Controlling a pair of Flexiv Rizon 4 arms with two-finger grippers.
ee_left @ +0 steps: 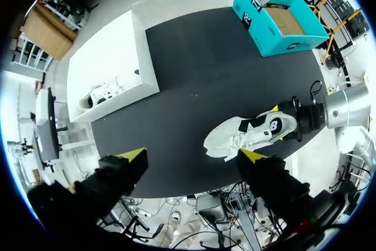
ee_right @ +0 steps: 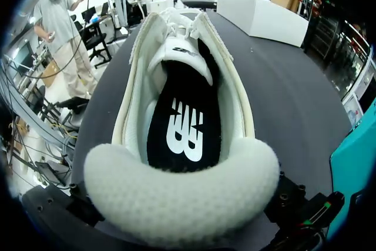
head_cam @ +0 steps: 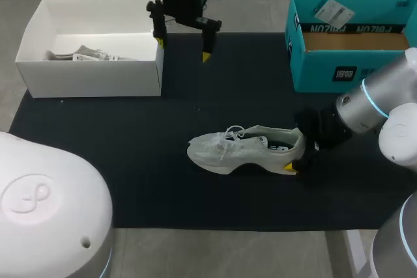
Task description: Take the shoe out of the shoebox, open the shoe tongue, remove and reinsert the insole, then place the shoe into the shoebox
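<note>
Risk: right claw [head_cam: 296, 154] pinches only soft heel of shoe [head_cam: 241, 151]; shoe may twist on counter [head_cam: 130, 180] once left claw [head_cam: 182, 43], wide open at far side, tugs insole [ee_right: 185, 127].

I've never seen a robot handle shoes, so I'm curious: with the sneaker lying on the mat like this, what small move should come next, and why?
Probably lower the left gripper, which hangs open near the white box, toward the shoe and its tongue. The shoe is out on the mat, the right gripper is at its heel, and the black insole sits inside.
</note>
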